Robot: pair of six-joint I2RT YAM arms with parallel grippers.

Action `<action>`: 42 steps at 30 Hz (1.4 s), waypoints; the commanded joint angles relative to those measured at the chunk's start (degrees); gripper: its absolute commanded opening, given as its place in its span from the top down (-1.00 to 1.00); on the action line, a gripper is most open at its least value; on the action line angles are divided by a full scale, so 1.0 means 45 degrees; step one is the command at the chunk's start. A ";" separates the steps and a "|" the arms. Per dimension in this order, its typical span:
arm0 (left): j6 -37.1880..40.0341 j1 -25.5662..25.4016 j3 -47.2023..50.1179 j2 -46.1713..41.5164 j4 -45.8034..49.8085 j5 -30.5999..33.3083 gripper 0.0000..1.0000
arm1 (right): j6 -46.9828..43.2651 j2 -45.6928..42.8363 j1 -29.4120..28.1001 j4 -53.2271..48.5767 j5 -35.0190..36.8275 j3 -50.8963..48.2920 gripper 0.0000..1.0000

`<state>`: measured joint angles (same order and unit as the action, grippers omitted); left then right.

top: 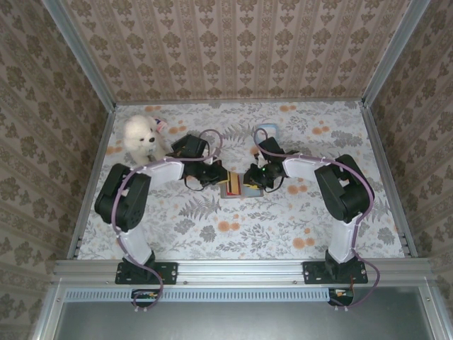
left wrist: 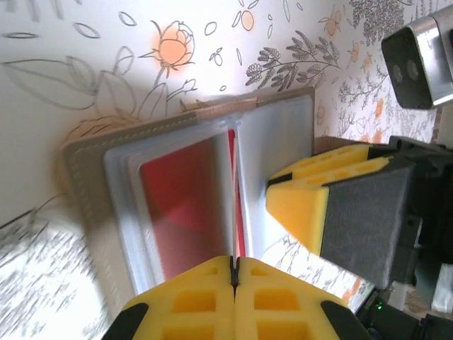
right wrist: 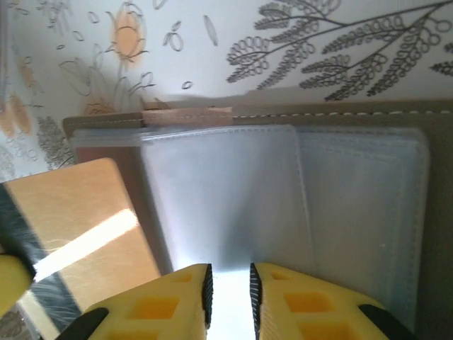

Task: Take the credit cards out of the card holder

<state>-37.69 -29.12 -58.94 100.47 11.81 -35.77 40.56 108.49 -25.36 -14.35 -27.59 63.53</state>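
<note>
The card holder (top: 231, 191) lies open in the middle of the table (top: 212, 234). I have bare surface toward me and on both sides, and the walls are well apart. The left gripper (left wrist: 233, 280) and right gripper (right wrist: 228, 287) meet head-on over it, so room between them is tight. A plush toy (top: 140, 136) sits by my left elbow, and a light blue card (top: 267, 130) lies near the far edge. The left jaws are clamped on the gold card (left wrist: 180, 212), which is tilted up from its pocket. The right jaws stand a narrow slit apart, holding nothing, over the grey-blue pocket (right wrist: 226, 198); I cannot tell whether they touch it.
</note>
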 commanded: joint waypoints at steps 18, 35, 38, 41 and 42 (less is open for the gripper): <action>0.7683 0.1827 -0.4104 -0.3897 0.6569 0.5700 1.00 | -0.2407 -0.6608 0.1976 0.0821 0.2144 -0.2625 -0.74; 1.4769 0.3009 -0.7240 0.0037 0.6984 0.5631 1.00 | -0.1850 -0.7443 0.3367 0.1486 0.3454 -0.4230 -0.96; 1.5141 0.3132 -0.7467 0.0774 0.6949 0.5673 1.00 | -0.1669 -0.7453 0.3428 0.1735 0.3539 -0.4434 -1.00; 1.5202 0.3230 -0.7911 0.1480 0.7182 0.5736 1.00 | -0.1638 -0.7288 0.3467 0.1730 0.3469 -0.4354 -1.00; 1.5232 0.3249 -0.7988 0.1671 0.7224 0.5792 1.00 | -0.1630 -0.7208 0.3469 0.1753 0.3442 -0.4335 -1.00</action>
<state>27.40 -14.92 -92.18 106.74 41.91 -8.97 32.18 76.18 -10.09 -8.32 -13.23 44.03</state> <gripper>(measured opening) 0.045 0.999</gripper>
